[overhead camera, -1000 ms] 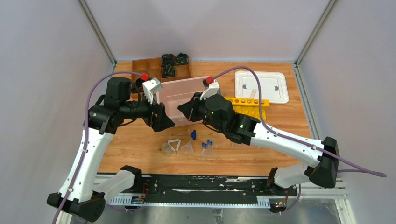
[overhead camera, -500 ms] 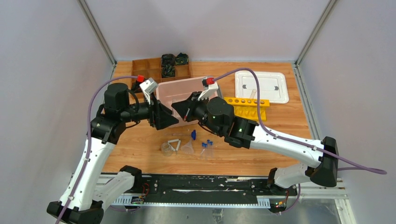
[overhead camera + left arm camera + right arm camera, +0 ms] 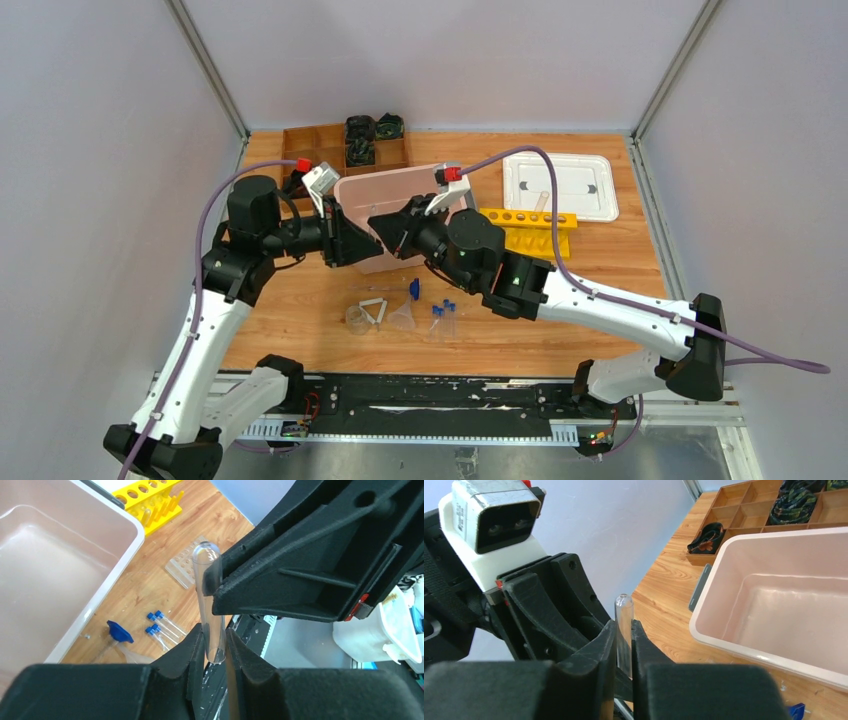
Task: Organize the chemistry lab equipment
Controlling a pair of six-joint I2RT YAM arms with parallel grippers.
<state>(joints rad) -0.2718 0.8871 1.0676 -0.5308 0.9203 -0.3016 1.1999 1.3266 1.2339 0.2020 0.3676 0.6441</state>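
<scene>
The left gripper [image 3: 214, 636] is clenched on a clear tube [image 3: 205, 562], its two fingers pressed against the tube's lower part in the left wrist view. The right gripper [image 3: 624, 630] grasps the same clear tube, which shows between its fingers with the rounded end pointing up past the fingertips. The two grippers meet nose to nose, and in the left wrist view a right finger lies against the tube near its rounded end. The tube is held off the table [image 3: 620, 250], above the wood just in front of the pink bin's [image 3: 400, 195] near left corner.

Below the grippers, nearer the arm bases, the other glassware lies in a loose row on the wood. The small clear beaker [image 3: 355, 320] is at the left. Next to it are the white wire triangle [image 3: 374, 308] and the funnel [image 3: 403, 318], and then the blue-capped tubes [image 3: 441, 318] lying side by side. The blue-tipped rod [image 3: 413, 289] lies just behind the funnel.

The yellow tube rack [image 3: 527, 222] stands to the right of the bin, with a clear rectangular tray [image 3: 182, 567] on the table in front of it. The white lid [image 3: 560, 185] lies behind the rack. The brown compartment box [image 3: 345, 145] sits at the far left edge, behind the bin.
</scene>
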